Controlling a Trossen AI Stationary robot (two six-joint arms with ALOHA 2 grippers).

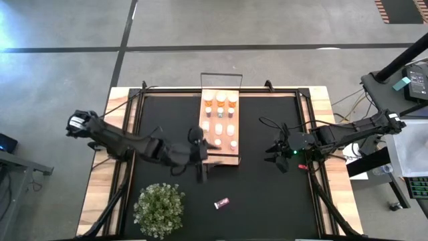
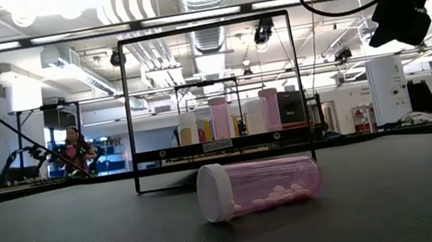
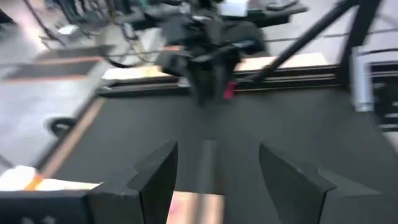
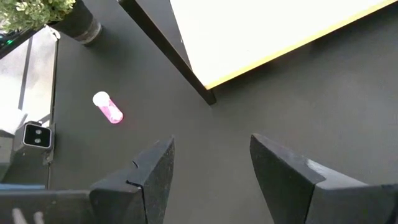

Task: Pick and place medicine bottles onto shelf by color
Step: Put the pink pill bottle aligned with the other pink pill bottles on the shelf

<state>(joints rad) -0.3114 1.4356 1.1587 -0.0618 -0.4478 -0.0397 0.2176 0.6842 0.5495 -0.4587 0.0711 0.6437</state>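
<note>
1. On the black mat point(image 1: 267, 194), toward its front edge and right of the potted plant point(image 1: 159, 209), one small bottle point(image 1: 221, 203) lies on its side, well apart from both arms.
2. In the low view this bottle point(image 2: 259, 186) has a ribbed white cap and a clear pink body with small pale pills inside; the cap end points left.
3. The right wrist view shows the same bottle point(image 4: 108, 109) flat on the mat, white cap at one end, pink body at the other.
4. The wooden shelf point(image 1: 221, 157) stands at the middle of the mat's back half, a long light board with a thin wire frame at its far end.
5. On the shelf stand rows of small bottles point(image 1: 220, 114): those at the far end are orange with white caps, the nearer ones white or pale.
6. The left gripper point(image 1: 202, 164) is just beside the shelf's near left corner; its fingers point(image 3: 155, 180) stand apart with nothing between them.
7. The right gripper point(image 1: 275, 155) hovers over the mat to the right of the shelf; its fingers point(image 4: 149, 177) are spread and empty.
</note>
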